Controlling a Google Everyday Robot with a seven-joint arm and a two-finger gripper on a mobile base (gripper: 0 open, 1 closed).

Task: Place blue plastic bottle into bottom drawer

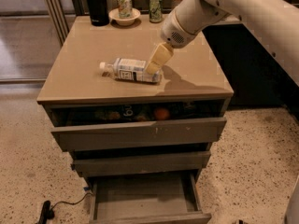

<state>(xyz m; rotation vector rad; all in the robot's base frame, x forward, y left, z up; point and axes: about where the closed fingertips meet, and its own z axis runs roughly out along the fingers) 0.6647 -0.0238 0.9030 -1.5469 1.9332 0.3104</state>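
Desk (196, 80): three drawers stepped out below the front edge. The bottom drawer (140, 195) is pulled furthest and its inside is bare, so the target looks ready. Arm (243, 8) reaches in from the back right corner. Blue plastic bottle (131, 70) lies on its side mid-top, nearer the front edge, cap toward the left edge. Gripper (158, 59) is at the bottle's right end, touching or just over it. Can't tell how far open it is or whether it has a hold. Bottle not lifted, so grasp, carry and drop are all left.
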